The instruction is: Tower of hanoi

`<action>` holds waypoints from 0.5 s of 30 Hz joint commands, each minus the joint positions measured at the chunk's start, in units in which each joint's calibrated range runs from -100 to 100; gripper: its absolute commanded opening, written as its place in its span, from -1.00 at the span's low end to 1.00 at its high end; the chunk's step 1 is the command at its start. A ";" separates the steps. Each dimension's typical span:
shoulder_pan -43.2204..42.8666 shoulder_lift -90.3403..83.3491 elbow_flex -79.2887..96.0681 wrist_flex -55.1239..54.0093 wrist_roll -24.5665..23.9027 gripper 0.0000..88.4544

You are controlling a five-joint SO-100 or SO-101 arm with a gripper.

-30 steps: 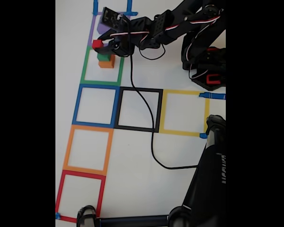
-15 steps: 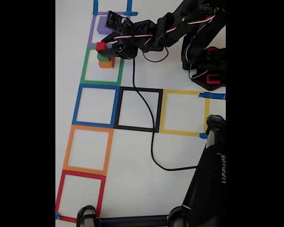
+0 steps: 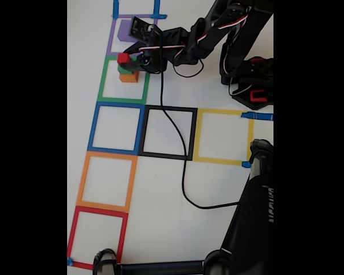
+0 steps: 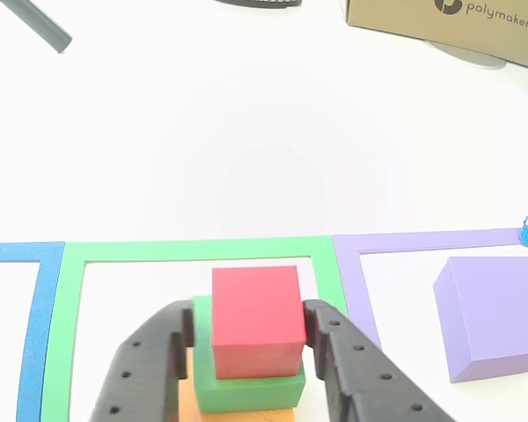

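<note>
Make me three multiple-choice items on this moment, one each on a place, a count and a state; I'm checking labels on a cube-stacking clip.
1. Where does the purple cube sit?
A. Inside the purple tape square
B. Inside the black tape square
C. On top of the stack

2. How many cubes make up the stack in the green tape square?
A. One
B. Three
C. Five

3. What is the hand doing?
A. Lying open on the yellow tape square
B. Gripping the purple cube
C. Flanking the red cube, a finger at each side

Answers: 1 A, it stands alone within the purple outline. 2 B, red on the green cube on the orange cube. 3 C, the other view shows both fingers beside the red cube.
</note>
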 commanded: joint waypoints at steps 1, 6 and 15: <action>1.07 0.04 -1.07 -1.48 0.36 -0.54; 1.55 -0.53 -1.07 -1.80 0.36 -0.48; 3.76 -13.61 -2.61 11.07 0.36 -0.46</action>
